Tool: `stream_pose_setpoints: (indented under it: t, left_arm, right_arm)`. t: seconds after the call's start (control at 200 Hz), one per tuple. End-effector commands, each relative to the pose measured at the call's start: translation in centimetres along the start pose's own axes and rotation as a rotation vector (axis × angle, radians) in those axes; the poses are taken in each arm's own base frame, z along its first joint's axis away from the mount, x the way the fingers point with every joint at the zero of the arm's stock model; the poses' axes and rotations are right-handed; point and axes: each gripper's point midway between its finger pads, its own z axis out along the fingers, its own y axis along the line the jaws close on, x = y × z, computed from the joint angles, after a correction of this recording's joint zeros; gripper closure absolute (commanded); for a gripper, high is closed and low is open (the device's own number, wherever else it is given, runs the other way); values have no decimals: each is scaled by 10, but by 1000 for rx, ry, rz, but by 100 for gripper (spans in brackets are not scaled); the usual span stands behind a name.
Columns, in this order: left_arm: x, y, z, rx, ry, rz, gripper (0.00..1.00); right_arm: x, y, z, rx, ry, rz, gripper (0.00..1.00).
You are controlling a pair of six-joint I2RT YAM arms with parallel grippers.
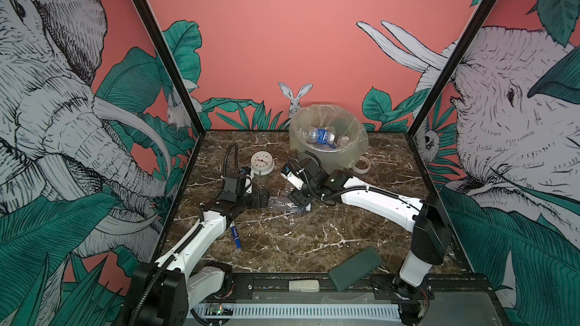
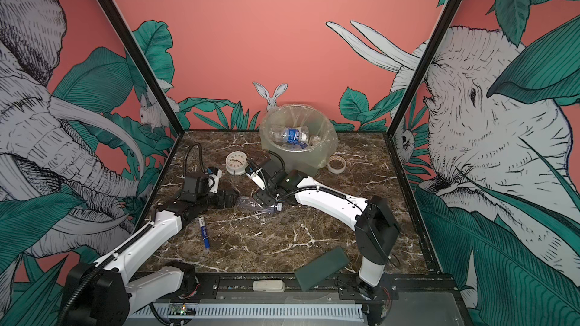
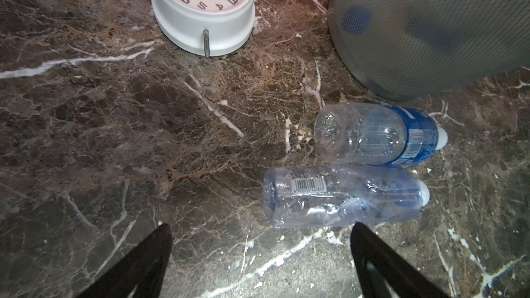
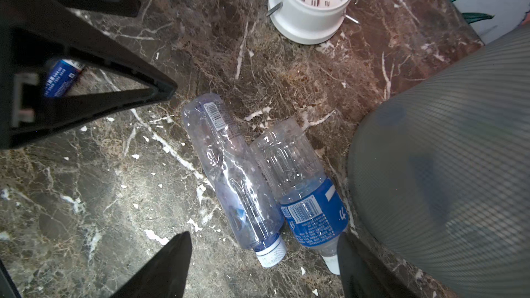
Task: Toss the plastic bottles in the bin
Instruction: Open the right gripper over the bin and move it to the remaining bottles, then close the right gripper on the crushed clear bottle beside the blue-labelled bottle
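lying side by side, two plastic bottles (image 4: 238, 173)

My workspace: marble tabletop (image 1: 282, 246), dark brown, veined white; coral back wall (image 1: 282, 42) at 12 o'clock (a rabbit (image 1: 295, 98) peers over leaves); elephant mural (image 1: 47, 105) at 9 and rhino-like mural at 3 o'clock, framed by black posts (image 1: 163, 48).

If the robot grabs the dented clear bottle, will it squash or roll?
Probably squashes: the dented bottle looks empty and already crumpled, likely light and soft. Lying on its side, it might roll when nudged, though the blue-label bottle beside it could block it.
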Motion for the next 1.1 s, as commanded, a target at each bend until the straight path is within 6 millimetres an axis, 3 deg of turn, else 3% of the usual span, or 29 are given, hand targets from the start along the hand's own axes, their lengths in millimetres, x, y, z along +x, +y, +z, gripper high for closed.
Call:
stream_pose_setpoints:
  t: [0.0,0.31,0.675,0.875,1.09]
  left_arm:
    - [3,0,-3,14,-6,4,3]
    - [8,2,0,18,-4,-15,3]
    - [11,3,-2,22,-6,-25,3]
    - [14,3,-2,24,-3,-36,3]
    - [19,4,-1,28,3,-47,3]
  right_arm:
    - [-3,15,10,-44,-8,-11,19]
    - [12,35,37,-109,57,-33,20]
    - [27,39,60,-113,127,-70,19]
    - [31,39,68,-105,159,-84,19]
    - [39,59,71,-169,197,-104,23]
